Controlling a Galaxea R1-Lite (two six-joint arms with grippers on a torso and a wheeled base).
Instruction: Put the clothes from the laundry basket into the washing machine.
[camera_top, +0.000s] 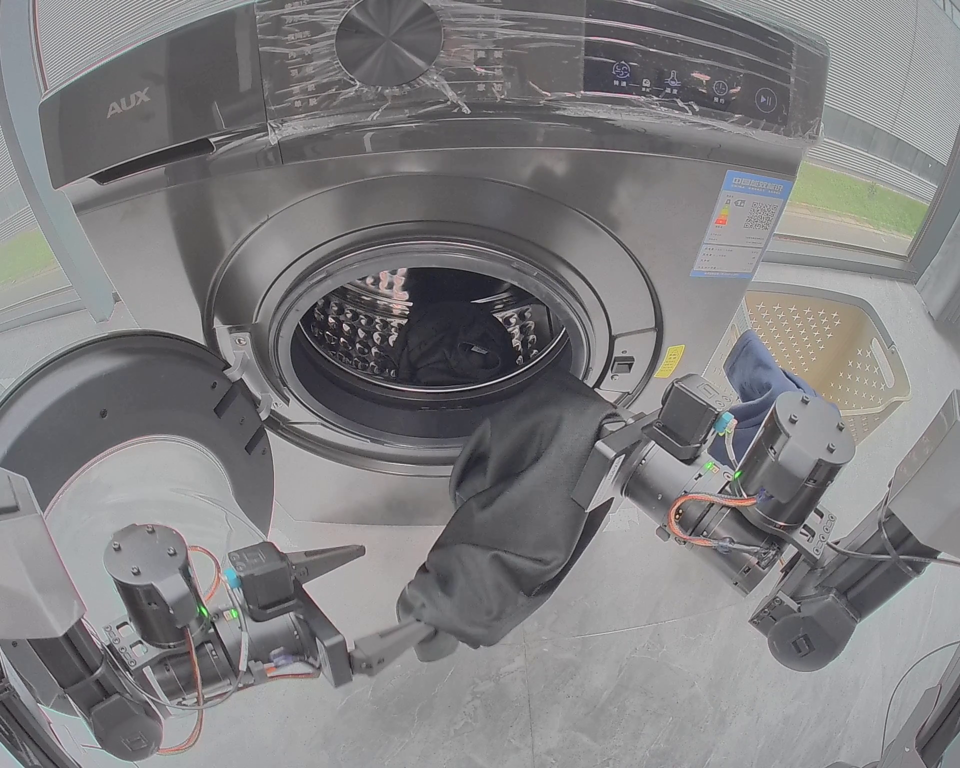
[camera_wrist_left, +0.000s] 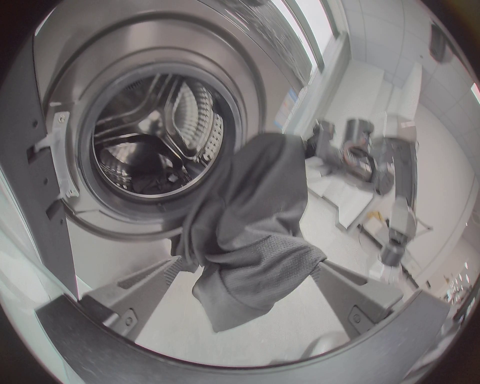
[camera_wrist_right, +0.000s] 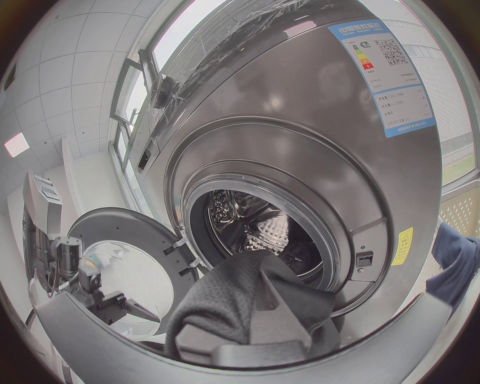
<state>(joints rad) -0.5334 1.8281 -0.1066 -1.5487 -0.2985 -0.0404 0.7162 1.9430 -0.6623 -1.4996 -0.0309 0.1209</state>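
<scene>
A dark grey garment (camera_top: 520, 510) hangs in front of the washing machine, just below its round opening (camera_top: 600, 330). My right gripper (camera_top: 592, 452) is shut on the garment's upper end, close to the opening's lower right rim. In the right wrist view the cloth (camera_wrist_right: 220, 300) wraps around my right gripper (camera_wrist_right: 265, 305). My left gripper (camera_top: 392, 592) is open low on the left, and the garment's lower end rests against its lower finger (camera_top: 395, 640). In the left wrist view the cloth (camera_wrist_left: 250, 200) hangs between the spread fingers (camera_wrist_left: 150, 282). Dark clothes (camera_top: 450, 345) lie in the drum.
The machine's door (camera_top: 130, 420) stands swung open on the left, right behind my left arm. A beige laundry basket (camera_top: 850, 340) sits to the right of the machine with a blue garment (camera_top: 757, 375) in it. Pale floor lies in front.
</scene>
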